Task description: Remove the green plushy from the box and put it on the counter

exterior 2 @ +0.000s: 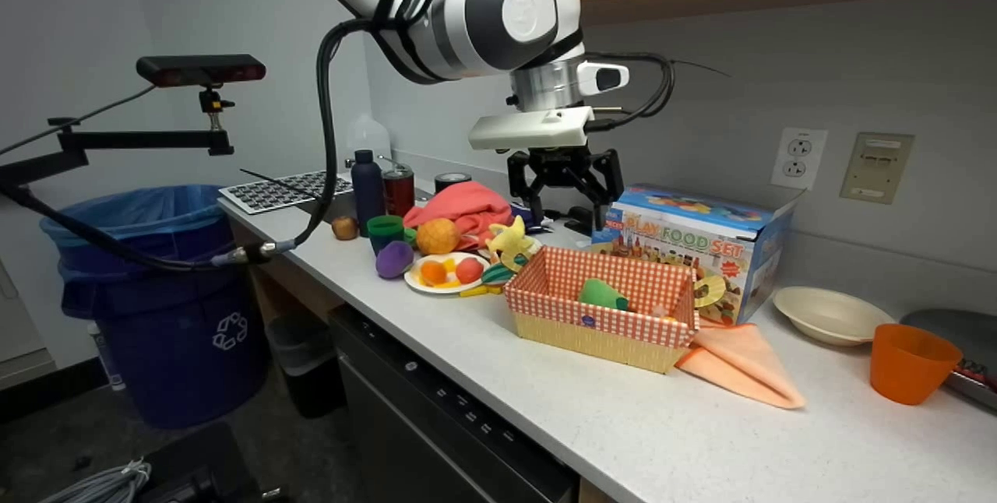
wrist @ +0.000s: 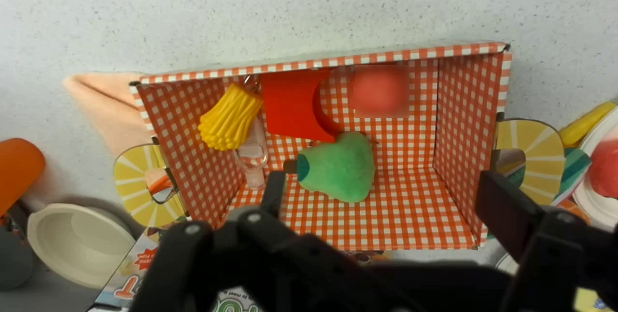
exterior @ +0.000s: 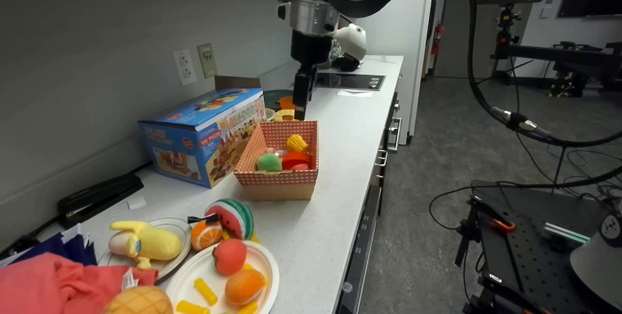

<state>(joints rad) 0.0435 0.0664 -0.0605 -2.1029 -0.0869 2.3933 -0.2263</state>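
Note:
The green plushy (wrist: 338, 167) is a pear-shaped soft toy with a brown stem. It lies inside the box (wrist: 468, 157), which has red-and-white checkered inner walls. The plushy also shows in both exterior views (exterior: 269, 162) (exterior 2: 601, 294). The box stands on the white counter (exterior 2: 701, 425), its front wall visible in an exterior view (exterior: 278, 192). My gripper (wrist: 381, 193) is open and empty, pointing down above the box. In an exterior view the gripper (exterior 2: 567, 215) hangs higher than the box rim, apart from the plushy. The plushy lies near the left finger in the wrist view.
Inside the box are yellow fries (wrist: 231, 119), a red holder (wrist: 294, 104), a clear item (wrist: 252, 152) and a red toy (wrist: 380, 91). A blue carton (exterior: 204, 129) stands against the wall beside it. An orange cup (exterior 2: 911, 363), bowl (exterior 2: 833, 318), peach cloth (exterior 2: 744, 367) and plate (exterior: 272, 275) are nearby.

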